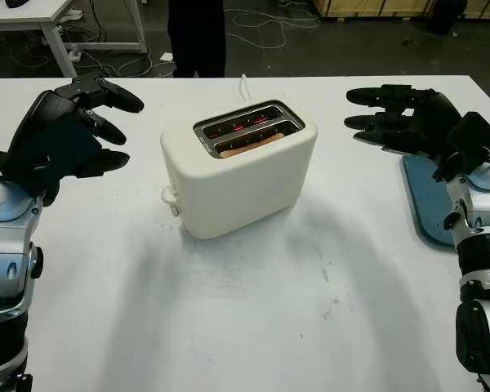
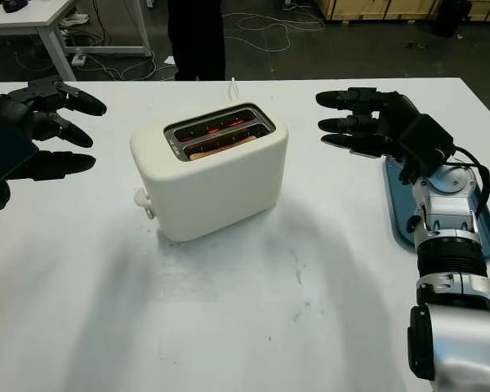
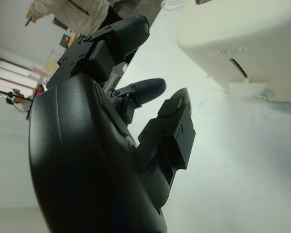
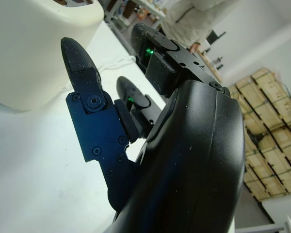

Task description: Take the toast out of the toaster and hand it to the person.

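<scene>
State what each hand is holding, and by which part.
Nothing. The left hand and right hand are open, either side of the toaster; the toast sits in its slot.

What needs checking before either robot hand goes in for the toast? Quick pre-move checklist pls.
1. Toast location: brown slice of toast sits low in the near slot of the cream plastic toaster: ok.
2. Heat: far slot glows red inside: not ok.
3. Toast raised enough to pinch: below the slot rim: not ok.
4. Left robot hand free: open, beside the toaster, apart from it: ok.
5. Right robot hand free: open, on the toaster's other side, above the blue tray: ok.
6. Receiver: person in dark trousers stands beyond the table's far edge; an offered hand: cannot tell.
</scene>
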